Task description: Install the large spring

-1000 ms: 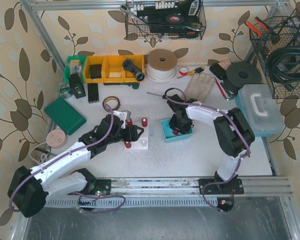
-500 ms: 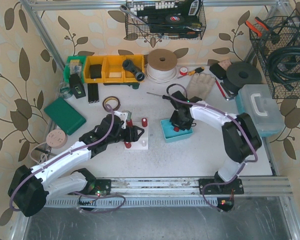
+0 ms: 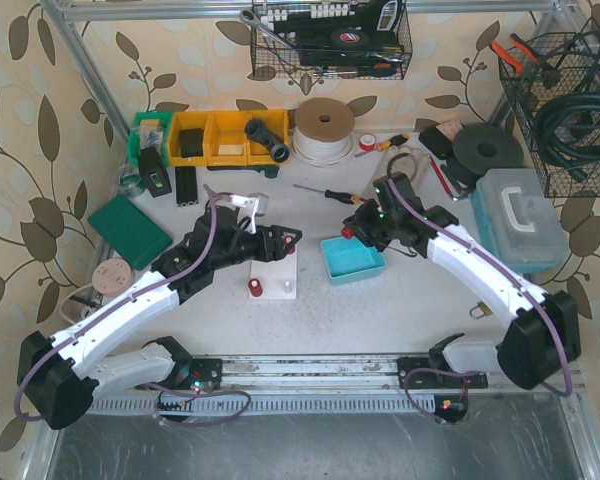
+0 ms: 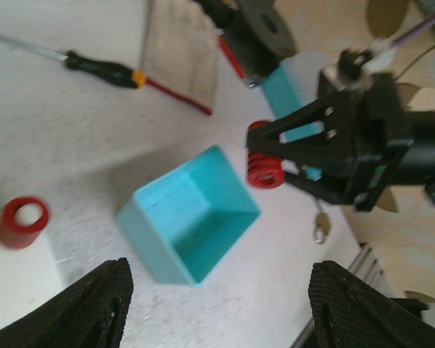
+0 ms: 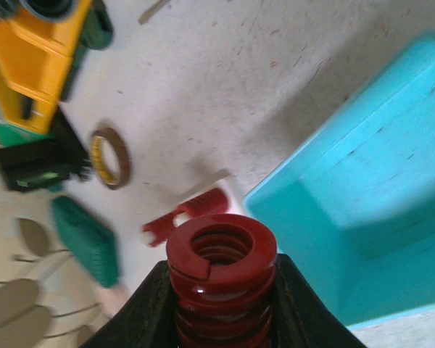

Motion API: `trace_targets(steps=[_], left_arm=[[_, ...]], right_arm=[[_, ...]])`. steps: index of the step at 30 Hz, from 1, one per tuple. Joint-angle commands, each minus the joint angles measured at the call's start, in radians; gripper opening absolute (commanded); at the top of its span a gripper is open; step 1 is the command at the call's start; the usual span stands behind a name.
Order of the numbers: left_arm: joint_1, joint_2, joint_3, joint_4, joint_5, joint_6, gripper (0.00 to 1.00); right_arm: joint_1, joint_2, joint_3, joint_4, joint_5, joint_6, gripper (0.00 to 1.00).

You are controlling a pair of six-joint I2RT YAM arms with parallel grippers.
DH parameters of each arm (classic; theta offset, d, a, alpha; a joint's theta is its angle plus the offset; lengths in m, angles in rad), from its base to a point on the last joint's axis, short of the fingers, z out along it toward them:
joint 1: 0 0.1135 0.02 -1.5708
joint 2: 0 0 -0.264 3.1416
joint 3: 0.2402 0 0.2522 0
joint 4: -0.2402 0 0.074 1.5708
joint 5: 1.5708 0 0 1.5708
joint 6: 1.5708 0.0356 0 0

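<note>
The large spring, a thick red coil, stands upright between the fingers of my right gripper, which is shut on it. In the top view this gripper holds the spring in the air just beyond the far left corner of the teal bin. To the left lies the white base plate with a small red spring standing on it. My left gripper hovers over the plate's far end, open and empty. The left wrist view shows the held spring above the bin.
A screwdriver and a glove lie behind the bin. Yellow bins and a wire spool stand at the back. A tape ring and a green box are left, a plastic toolbox right.
My right gripper closed on the large spring in the teal bin and lifted it out, up and toward the back. The left gripper rose off the plate and shifted slightly toward the back.
</note>
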Motion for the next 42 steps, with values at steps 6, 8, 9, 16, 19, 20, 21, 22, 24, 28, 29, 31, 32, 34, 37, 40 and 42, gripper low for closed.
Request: trace_targets(steps=[6, 8, 9, 16, 19, 20, 21, 22, 24, 28, 29, 31, 32, 34, 37, 40, 42], left_arm=[[-0.130, 0.159, 0.197, 0.044, -0.049, 0.039, 0.70], [-0.149, 0.189, 0.229, 0.030, -0.069, 0.052, 0.70], [-0.159, 0.201, 0.245, 0.019, -0.084, 0.059, 0.70], [-0.178, 0.302, 0.360, -0.004, -0.119, 0.095, 0.72], [-0.179, 0.345, 0.406, -0.022, -0.133, 0.110, 0.72], [-0.179, 0.352, 0.419, -0.034, -0.151, 0.117, 0.72], [-0.179, 0.356, 0.427, -0.042, -0.171, 0.124, 0.72], [-0.179, 0.359, 0.430, -0.044, -0.191, 0.132, 0.72], [-0.179, 0.369, 0.442, -0.050, -0.217, 0.152, 0.72], [-0.179, 0.402, 0.477, -0.076, -0.224, 0.175, 0.69], [-0.179, 0.420, 0.482, -0.074, -0.220, 0.175, 0.68], [-0.179, 0.434, 0.491, -0.073, -0.223, 0.173, 0.66], [-0.179, 0.436, 0.492, -0.073, -0.230, 0.172, 0.64], [-0.178, 0.442, 0.492, -0.071, -0.237, 0.172, 0.60], [-0.178, 0.452, 0.502, -0.078, -0.246, 0.177, 0.57], [-0.178, 0.459, 0.509, -0.078, -0.259, 0.177, 0.55], [-0.178, 0.465, 0.511, -0.068, -0.263, 0.177, 0.54]], right_arm=[[0.003, -0.133, -0.034, 0.175, -0.046, 0.344, 0.00], [0.006, -0.160, -0.049, 0.201, -0.028, 0.395, 0.00], [0.007, -0.171, -0.055, 0.216, -0.020, 0.421, 0.00], [0.009, -0.176, -0.072, 0.315, -0.051, 0.487, 0.00], [0.011, -0.176, -0.080, 0.343, -0.066, 0.502, 0.00], [0.011, -0.177, -0.079, 0.345, -0.067, 0.505, 0.00], [0.012, -0.179, -0.079, 0.347, -0.067, 0.509, 0.00], [0.013, -0.182, -0.077, 0.348, -0.067, 0.510, 0.00], [0.012, -0.186, -0.075, 0.349, -0.065, 0.515, 0.00], [0.012, -0.186, -0.070, 0.363, -0.066, 0.525, 0.00], [0.012, -0.186, -0.070, 0.367, -0.066, 0.527, 0.00], [0.012, -0.186, -0.071, 0.375, -0.065, 0.530, 0.00], [0.012, -0.186, -0.071, 0.377, -0.067, 0.532, 0.00], [0.012, -0.188, -0.074, 0.382, -0.067, 0.534, 0.00], [0.012, -0.194, -0.081, 0.393, -0.059, 0.539, 0.00], [0.012, -0.190, -0.083, 0.405, -0.065, 0.539, 0.00], [0.014, -0.187, -0.085, 0.414, -0.072, 0.539, 0.00]])
